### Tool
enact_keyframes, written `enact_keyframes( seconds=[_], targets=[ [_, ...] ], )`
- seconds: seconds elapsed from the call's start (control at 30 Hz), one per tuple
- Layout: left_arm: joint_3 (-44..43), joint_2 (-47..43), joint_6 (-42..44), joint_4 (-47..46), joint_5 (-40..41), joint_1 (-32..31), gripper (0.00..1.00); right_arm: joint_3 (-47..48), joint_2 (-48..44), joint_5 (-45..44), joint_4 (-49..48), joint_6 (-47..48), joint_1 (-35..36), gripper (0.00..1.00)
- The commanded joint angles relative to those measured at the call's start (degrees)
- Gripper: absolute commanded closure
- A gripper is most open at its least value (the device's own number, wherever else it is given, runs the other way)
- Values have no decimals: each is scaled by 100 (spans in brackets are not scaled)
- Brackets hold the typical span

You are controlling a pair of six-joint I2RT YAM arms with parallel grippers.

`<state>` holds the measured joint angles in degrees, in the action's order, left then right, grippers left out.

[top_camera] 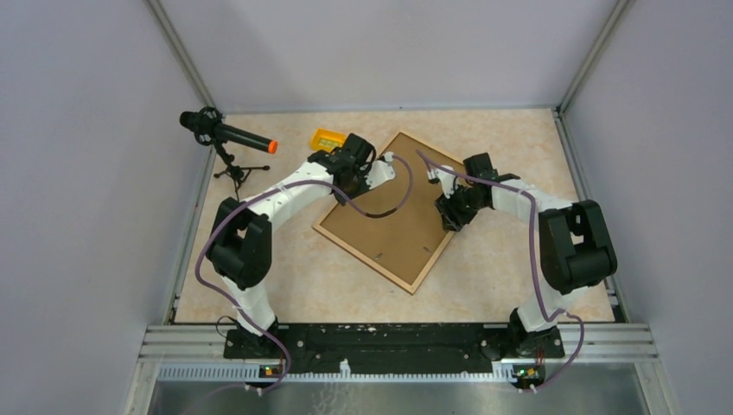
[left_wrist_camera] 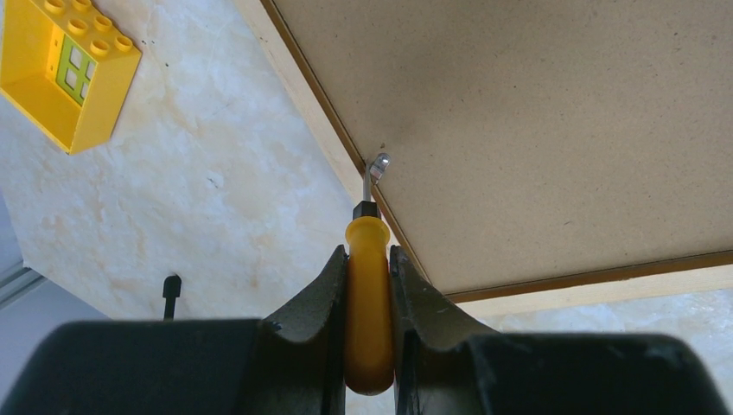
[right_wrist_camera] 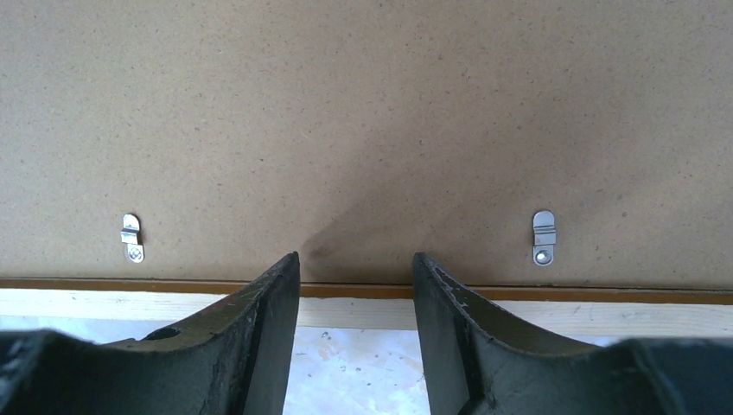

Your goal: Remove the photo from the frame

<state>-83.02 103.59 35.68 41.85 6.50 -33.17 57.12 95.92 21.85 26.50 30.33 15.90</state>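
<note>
Frame (top_camera: 393, 212) lies face down, skewed across the middle of the table (top_camera: 285, 285) with its fibreboard back (right_wrist_camera: 363, 112) up. The photo is hidden beneath it, so you cannot see it. Your left gripper (left_wrist_camera: 369, 259) is clenched on a yellow-handled screwdriver, whose metal tip sits at a clip on the back's edge beside the rim. Your right gripper (right_wrist_camera: 356, 264) hangs empty over the opposite rim, jaws apart, between two metal clips (right_wrist_camera: 543, 237). You seem to be at the unfastening step. Next, work each clip free, then lift the back off.
</note>
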Motion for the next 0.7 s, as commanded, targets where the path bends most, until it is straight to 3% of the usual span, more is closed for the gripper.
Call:
enact_keyframes(
  seconds=[0.0, 0.67],
  targets=[
    [142, -165, -61, 542, -42, -61, 100, -43, 260, -260, 259, -53, 23, 50],
    [146, -50, -315, 825, -777, -265, 100, -17, 326, -277, 246, -76, 18, 52]
  ],
)
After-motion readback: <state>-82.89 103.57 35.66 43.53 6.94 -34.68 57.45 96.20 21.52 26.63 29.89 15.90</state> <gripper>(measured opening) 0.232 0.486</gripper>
